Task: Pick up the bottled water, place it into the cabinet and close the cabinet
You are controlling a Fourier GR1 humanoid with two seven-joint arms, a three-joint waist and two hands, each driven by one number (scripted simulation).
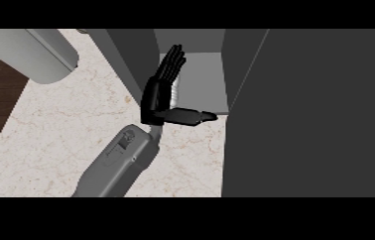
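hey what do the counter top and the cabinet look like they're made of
Counter top: looks like polished stone, probably marble, cream with thin brownish veins. Cabinet: flat dark grey panels with a matte, even finish and no grain, perhaps painted board or laminate; the look leaves that open.

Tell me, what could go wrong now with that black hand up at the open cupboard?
Two things, perhaps. The left hand sits open at the mouth of the cabinet, fingers straight and thumb out sideways; if the dark door swung shut now, it might catch that hand. Also, the bottled water shows partly in this view, inside the cabinet just behind that hand; moving the hand could knock it. The right hand is out of view.
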